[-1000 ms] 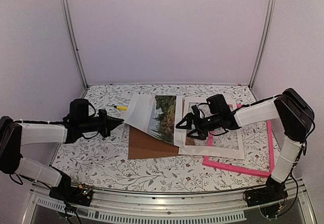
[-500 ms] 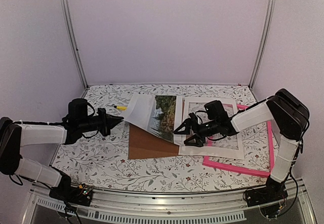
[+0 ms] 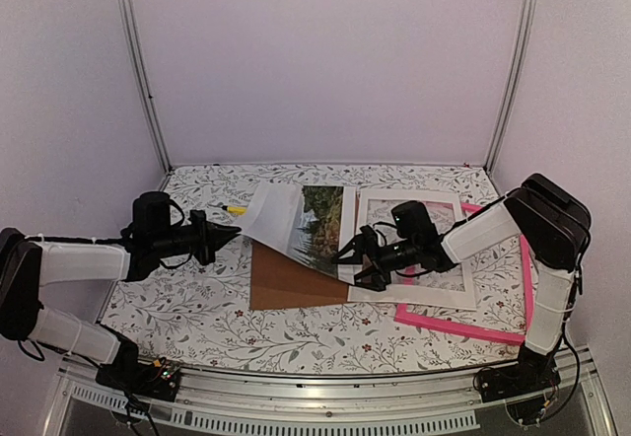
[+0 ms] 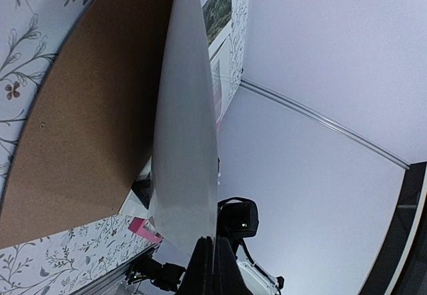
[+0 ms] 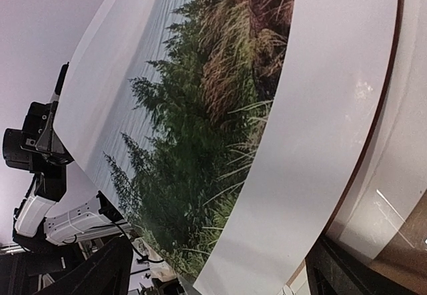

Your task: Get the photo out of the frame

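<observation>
We find the left claw (image 3: 234, 230) clenched on the left corner of the photo (image 3: 296, 214), holding that corner up off the surface (image 3: 197, 308). In the left wrist view its fingers (image 4: 203, 268) close flat together on the sheet's edge, and the photo's pale back (image 4: 183, 141) runs away from them nearly edge-on.

The right claw (image 3: 353, 261) is spread wide at the photo's right edge. In the right wrist view one finger (image 5: 93, 275) shows at the lower left and the other at the lower right, with the photo's white border (image 5: 320, 141) passing between them. We cannot tell whether either finger touches the paper.

The photo is out of the frame (image 3: 458, 326), to its left, curving down from the raised corner over a brown backing board (image 3: 291, 283). The pink frame lies flat on the right side of the surface, with a white mat (image 3: 424, 295) resting on it. A small yellow object (image 3: 235, 209) sits behind the left claw.
</observation>
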